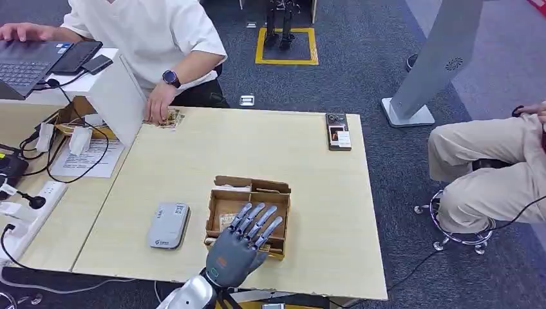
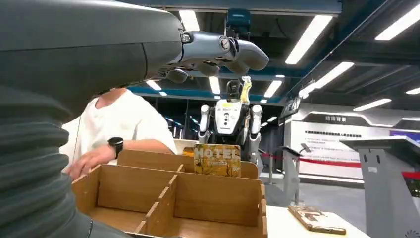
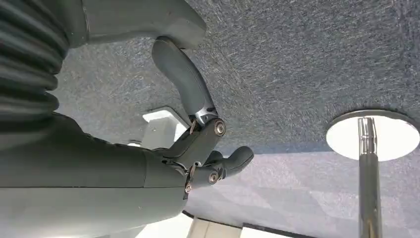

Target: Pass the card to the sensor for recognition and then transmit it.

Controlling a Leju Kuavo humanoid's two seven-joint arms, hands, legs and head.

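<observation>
A brown cardboard box [image 1: 279,212] with dividers stands on the wooden table [image 1: 322,193] near its front edge. A card printed "HOTEL" [image 2: 217,159] stands upright in a far compartment of the box [image 2: 198,193]. My left hand [image 1: 244,241] hovers over the box with its fingers [image 2: 233,49] spread and nothing in them. A grey-white card sensor [image 1: 169,224] lies flat to the left of the box. My right hand [image 3: 208,148] hangs over the carpet, its fingers loosely bent and holding nothing.
A person in a white shirt [image 1: 154,32] sits at the far left corner, one hand resting on cards [image 1: 169,117]. A dark phone-like device [image 1: 338,131] lies at the far right edge. Cables and a power strip [image 1: 26,206] lie left. A seated person [image 1: 496,167] is on the right.
</observation>
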